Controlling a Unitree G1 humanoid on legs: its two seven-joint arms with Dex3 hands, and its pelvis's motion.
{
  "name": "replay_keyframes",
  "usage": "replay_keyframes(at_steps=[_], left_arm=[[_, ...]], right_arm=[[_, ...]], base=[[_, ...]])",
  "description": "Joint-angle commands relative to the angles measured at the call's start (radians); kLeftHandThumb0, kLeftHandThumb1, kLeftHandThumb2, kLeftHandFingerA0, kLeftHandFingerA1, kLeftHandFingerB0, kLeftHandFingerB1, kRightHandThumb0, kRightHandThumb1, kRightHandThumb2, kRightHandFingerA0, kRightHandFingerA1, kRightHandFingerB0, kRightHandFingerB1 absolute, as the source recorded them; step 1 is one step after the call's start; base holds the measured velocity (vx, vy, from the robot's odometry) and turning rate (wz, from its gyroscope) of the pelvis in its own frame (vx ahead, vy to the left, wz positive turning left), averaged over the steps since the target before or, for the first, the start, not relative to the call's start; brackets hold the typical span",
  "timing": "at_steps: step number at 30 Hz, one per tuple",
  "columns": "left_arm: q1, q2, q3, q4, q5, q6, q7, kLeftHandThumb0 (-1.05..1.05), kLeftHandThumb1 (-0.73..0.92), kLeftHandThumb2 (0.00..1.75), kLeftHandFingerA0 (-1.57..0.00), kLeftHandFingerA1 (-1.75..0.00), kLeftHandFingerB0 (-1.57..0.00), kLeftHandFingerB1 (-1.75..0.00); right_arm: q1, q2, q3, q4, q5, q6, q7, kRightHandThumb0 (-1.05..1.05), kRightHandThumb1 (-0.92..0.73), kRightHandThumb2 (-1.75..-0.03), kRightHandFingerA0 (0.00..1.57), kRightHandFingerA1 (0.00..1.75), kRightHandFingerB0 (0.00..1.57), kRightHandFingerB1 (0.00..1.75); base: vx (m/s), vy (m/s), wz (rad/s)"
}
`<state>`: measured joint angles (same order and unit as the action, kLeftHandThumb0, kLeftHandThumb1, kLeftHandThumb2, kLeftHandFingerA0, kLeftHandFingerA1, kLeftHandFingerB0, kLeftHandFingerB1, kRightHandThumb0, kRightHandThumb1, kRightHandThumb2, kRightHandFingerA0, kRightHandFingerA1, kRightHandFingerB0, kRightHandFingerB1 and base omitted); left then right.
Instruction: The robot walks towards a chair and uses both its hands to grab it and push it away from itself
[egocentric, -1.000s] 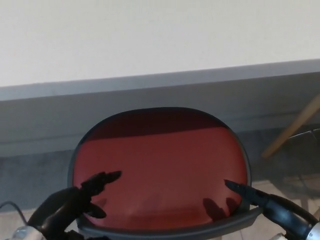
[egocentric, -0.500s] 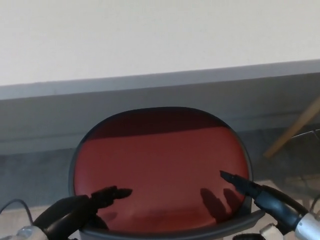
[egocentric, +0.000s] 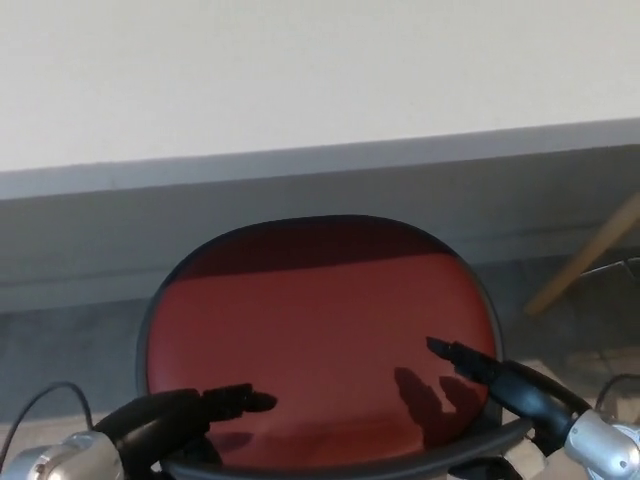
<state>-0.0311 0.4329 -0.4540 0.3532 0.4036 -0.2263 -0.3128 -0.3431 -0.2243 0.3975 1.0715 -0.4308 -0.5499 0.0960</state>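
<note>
Red padding fills the chair (egocentric: 320, 340), which stands directly ahead of both hands at the grey edge of a pale table (egocentric: 300, 70). Left hand (egocentric: 185, 420) reaches over the near rim, fingers extended, grasping nothing. Right hand (egocentric: 500, 380) points forward above the seat's right edge, likewise released. A wooden leg (egocentric: 585, 260) slants beyond the right hand.

The chair (egocentric: 320, 330) stands before the table (egocentric: 300, 80) (a wooden leg (egocentric: 585, 265) to its right), hands at its near edge.
</note>
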Motion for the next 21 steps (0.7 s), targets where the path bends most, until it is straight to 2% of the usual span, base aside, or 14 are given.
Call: replay_keyframes(at_steps=[1,6,7,8,9,10,13,14,15,17,18,19,20,21], left_arm=[[0.010,-0.038,-0.089,0.072,0.140,0.091,0.038,-0.76,0.51,0.56,-0.36,-0.44,-0.18,-0.28],[-0.019,-0.052,-0.138,0.102,0.216,0.164,0.093,-0.66,0.53,0.57,-0.44,-0.47,-0.19,-0.29],[-0.024,-0.083,-0.137,0.133,0.225,0.218,0.136,-0.62,0.45,0.74,-0.62,-0.59,-0.16,-0.39],[-0.028,-0.106,-0.132,0.162,0.229,0.242,0.180,-0.42,0.53,0.56,-0.79,-0.65,-0.26,-0.30],[-0.033,-0.124,-0.128,0.190,0.229,0.246,0.220,-0.42,0.53,0.56,-0.79,-0.65,-0.26,-0.30],[-0.049,-0.144,-0.129,0.223,0.227,0.263,0.228,-0.33,0.65,0.60,-0.97,-0.76,-0.25,-0.30],[-0.061,-0.158,-0.131,0.250,0.228,0.272,0.241,-0.33,0.65,0.60,-0.97,-0.76,-0.25,-0.30],[-0.069,-0.172,-0.128,0.285,0.220,0.267,0.259,-0.20,0.84,0.65,-0.91,-0.77,-0.51,-0.37],[-0.080,-0.192,-0.122,0.333,0.208,0.257,0.284,-0.20,0.84,0.65,-0.91,-0.77,-0.51,-0.37],[-0.094,-0.210,-0.131,0.349,0.218,0.308,0.273,-0.15,0.76,0.72,-1.00,-1.02,-0.75,-0.48],[-0.105,-0.218,-0.136,0.368,0.221,0.311,0.281,-0.15,0.76,0.72,-1.00,-1.02,-0.75,-0.48],[-0.108,-0.222,-0.147,0.366,0.235,0.327,0.286,-0.10,0.70,0.81,-0.96,-1.13,-0.90,-0.52],[-0.129,-0.250,-0.163,0.385,0.255,0.381,0.283,-0.14,0.72,0.83,-0.95,-1.29,-1.04,-0.80],[-0.139,-0.262,-0.172,0.396,0.262,0.405,0.283,-0.14,0.72,0.83,-0.95,-1.29,-1.04,-0.80]], right_arm=[[-0.035,0.011,0.036,0.023,-0.064,0.059,-0.056,-0.41,-0.62,-0.65,0.32,0.55,0.02,0.22],[-0.051,0.011,0.067,0.042,-0.092,0.055,-0.089,-0.38,-0.74,-0.61,0.43,0.55,0.03,0.33],[-0.060,0.031,0.073,0.061,-0.095,0.070,-0.096,-0.37,-0.69,-0.88,0.70,1.00,0.05,0.38],[-0.068,0.046,0.082,0.075,-0.103,0.086,-0.105,-0.30,-0.81,-0.65,0.75,1.25,0.10,0.34],[-0.076,0.055,0.093,0.087,-0.112,0.099,-0.116,-0.30,-0.81,-0.65,0.75,1.25,0.10,0.34],[-0.082,0.060,0.105,0.102,-0.125,0.094,-0.145,-0.26,-0.80,-0.70,0.86,1.00,0.18,0.37],[-0.089,0.063,0.116,0.119,-0.129,0.089,-0.164,-0.26,-0.80,-0.70,0.86,1.00,0.18,0.37],[-0.095,0.077,0.122,0.133,-0.133,0.110,-0.176,-0.23,-0.79,-0.76,1.03,1.03,0.51,0.39],[-0.102,0.098,0.130,0.151,-0.139,0.143,-0.190,-0.23,-0.79,-0.76,1.03,1.03,0.51,0.39],[-0.105,0.111,0.140,0.162,-0.142,0.151,-0.198,-0.20,-0.68,-0.83,1.18,1.11,0.70,0.47],[-0.109,0.116,0.146,0.166,-0.145,0.158,-0.203,-0.20,-0.68,-0.83,1.18,1.11,0.70,0.47],[-0.104,0.117,0.155,0.166,-0.152,0.157,-0.219,-0.17,-0.62,-0.90,1.19,1.24,0.80,0.52],[-0.102,0.118,0.175,0.170,-0.174,0.155,-0.254,-0.15,-0.53,-1.13,0.95,1.63,1.00,0.82],[-0.102,0.118,0.186,0.173,-0.182,0.154,-0.270,-0.15,-0.53,-1.13,0.95,1.63,1.00,0.82]], base=[[0.00,0.000,0.00],[0.00,0.000,0.00],[0.00,0.000,0.00],[0.00,0.000,0.00],[0.00,0.000,0.00],[0.00,0.000,0.00],[0.00,0.000,0.00],[0.00,0.000,0.00],[0.00,0.000,0.00],[0.00,0.000,0.00],[0.00,0.000,0.00],[0.00,0.000,0.00],[0.00,0.000,0.00],[0.00,0.000,0.00]])
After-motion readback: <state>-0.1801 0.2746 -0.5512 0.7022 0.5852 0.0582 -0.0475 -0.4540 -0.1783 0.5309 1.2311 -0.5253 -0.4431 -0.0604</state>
